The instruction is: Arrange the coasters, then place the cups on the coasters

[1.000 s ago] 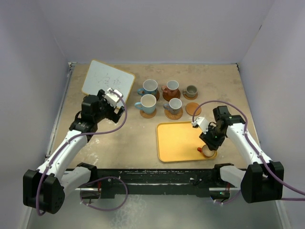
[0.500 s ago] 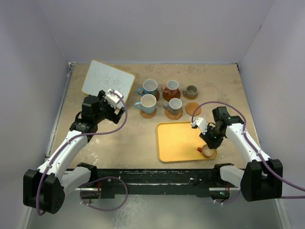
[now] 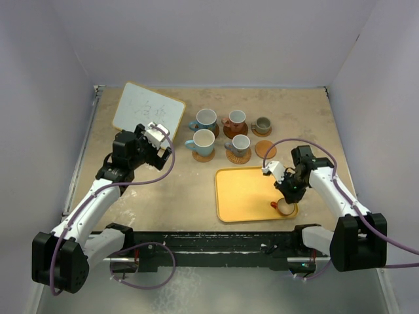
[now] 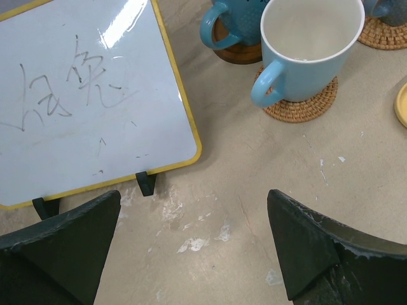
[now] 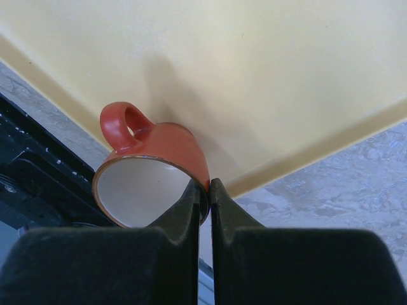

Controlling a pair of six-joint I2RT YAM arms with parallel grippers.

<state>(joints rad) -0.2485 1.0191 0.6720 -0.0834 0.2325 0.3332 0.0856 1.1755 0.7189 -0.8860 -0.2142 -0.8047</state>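
Pinching the rim of the orange-red cup [image 5: 159, 149], my right gripper [image 5: 203, 190] is clenched tight. One dark finger lies over the cup's pale inside and the other presses the outer wall, roughly across from the handle. From the overhead camera I see that cup at the near right corner of the yellow tray [image 3: 243, 190], close to the raised edge. I cannot tell whether its base rests on the tray or is just off it.

Beyond the tray's far edge, one bare coaster [image 3: 264, 149] lies on the table [image 3: 183, 190]. The other cups stand in two short rows just past it. A grey cup [image 3: 262, 124] is directly behind the bare coaster, and a blue-grey cup [image 3: 240, 144] sits on a woven coaster to its left.

My left gripper [image 4: 194, 210] hangs released, with its jaws spread wide above bare table and nothing between them. Ahead of it in the wrist view, a light blue cup [image 4: 308, 51] with a white inside stands on a woven coaster [image 4: 304, 109]. A second blue cup [image 4: 238, 19] behind that one sits on a darker coaster [image 4: 240, 54]. To the left, a yellow-framed whiteboard [image 4: 82, 95] with faint scribbles is propped on small dark feet.
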